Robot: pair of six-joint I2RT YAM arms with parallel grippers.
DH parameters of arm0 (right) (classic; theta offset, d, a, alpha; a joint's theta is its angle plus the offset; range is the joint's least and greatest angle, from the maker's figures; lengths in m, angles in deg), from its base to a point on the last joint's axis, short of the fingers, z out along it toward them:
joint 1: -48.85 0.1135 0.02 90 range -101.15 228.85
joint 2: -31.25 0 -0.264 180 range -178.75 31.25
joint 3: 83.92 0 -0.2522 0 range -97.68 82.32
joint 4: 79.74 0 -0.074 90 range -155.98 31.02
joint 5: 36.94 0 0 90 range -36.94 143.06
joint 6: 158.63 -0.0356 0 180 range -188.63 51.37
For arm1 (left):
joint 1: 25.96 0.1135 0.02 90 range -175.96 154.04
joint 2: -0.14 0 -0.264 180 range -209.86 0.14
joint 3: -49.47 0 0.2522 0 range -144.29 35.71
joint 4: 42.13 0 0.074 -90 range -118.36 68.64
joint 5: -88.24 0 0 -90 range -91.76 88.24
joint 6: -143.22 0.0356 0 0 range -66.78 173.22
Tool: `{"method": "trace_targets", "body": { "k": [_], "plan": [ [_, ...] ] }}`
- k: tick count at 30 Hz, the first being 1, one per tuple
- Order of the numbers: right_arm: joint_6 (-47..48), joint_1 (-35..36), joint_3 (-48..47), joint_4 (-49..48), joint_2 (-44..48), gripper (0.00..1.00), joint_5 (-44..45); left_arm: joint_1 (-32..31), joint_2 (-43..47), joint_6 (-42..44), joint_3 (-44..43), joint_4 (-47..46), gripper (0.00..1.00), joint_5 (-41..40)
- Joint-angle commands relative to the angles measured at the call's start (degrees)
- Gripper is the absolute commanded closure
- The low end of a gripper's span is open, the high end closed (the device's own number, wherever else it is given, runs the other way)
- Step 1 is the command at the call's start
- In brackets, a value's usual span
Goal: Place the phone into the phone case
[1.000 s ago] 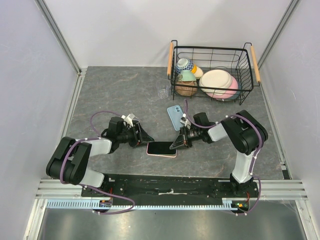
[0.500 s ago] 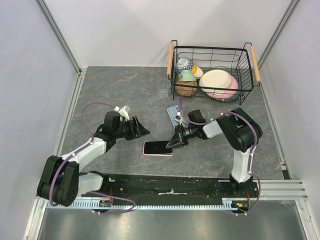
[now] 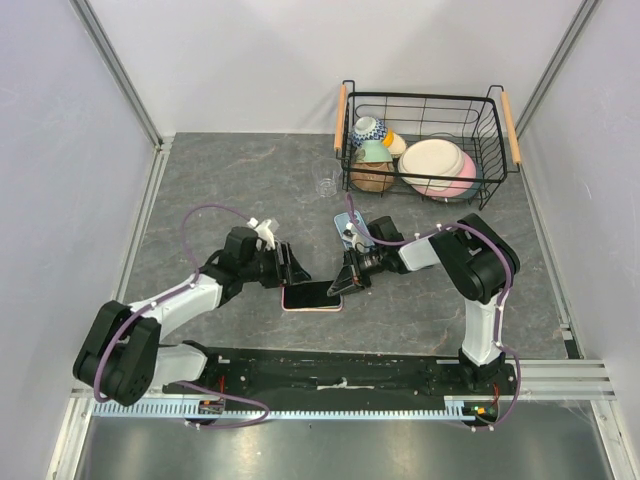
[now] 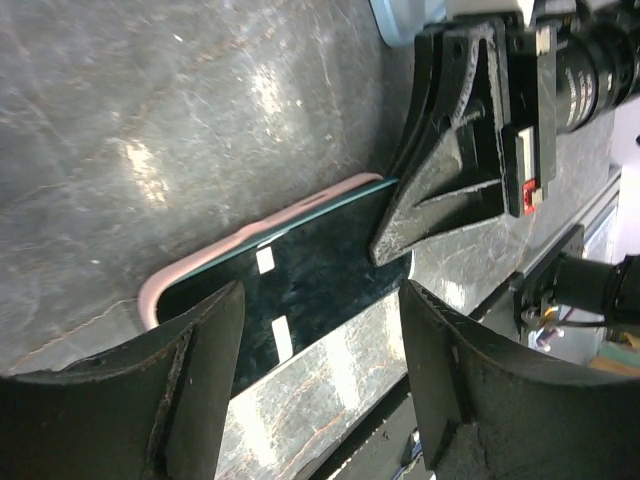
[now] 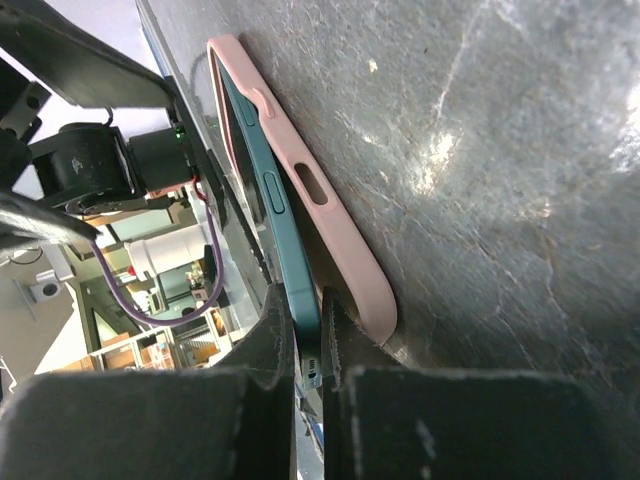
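Phone (image 3: 312,293): you have it lying screen-up over the pink case (image 5: 330,215), on the counter (image 3: 220,190) in front of the wire basket (image 3: 425,140). It is partly seated; the end under the right hand sits proud of the case rim.
Right hand (image 3: 337,288): closed, pinching the phone's near edge, as the right wrist view shows. The case lip lies just outside its fingers.
Left hand (image 3: 289,267): open wide, holding nothing, its fingers (image 4: 190,390) straddling the phone's other end without clear contact.
Step in hand: pressing the phone down into the case, by my reading.
How to do it well: bring your left hand down on the far end to pin the case, so it cannot slide. Then tip the right end down and let the lip flex round the edge.
Watch: you are gripping the very edge that must drop in; release early enough.
Second case (image 3: 345,225): the blue one beside the right arm; leave it.
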Motion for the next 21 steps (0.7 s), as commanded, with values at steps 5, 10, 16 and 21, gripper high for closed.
{"method": "trace_targets", "body": {
  "k": [5, 10, 16, 21],
  "plan": [
    [5.63, 6.07, 1.89, 11.24, -4.57, 0.99, 24.19, -5.01, -4.09, -1.03, -3.30, -4.90, 0.33, -0.93],
    [7.38, 6.59, 1.01, 13.88, -4.57, 0.97, 24.72, -7.03, -7.26, 0.90, -5.58, -2.71, 0.35, -1.54],
    [9.67, 6.77, 0.30, 17.13, -3.95, 0.96, 27.01, -7.74, -9.98, 1.70, -6.73, -2.18, 0.47, -0.40],
    [9.94, 6.95, 0.66, 17.75, -2.37, 0.94, 28.15, -7.92, -11.92, 2.05, -6.64, -1.56, 0.64, -0.05]
  ]
}}
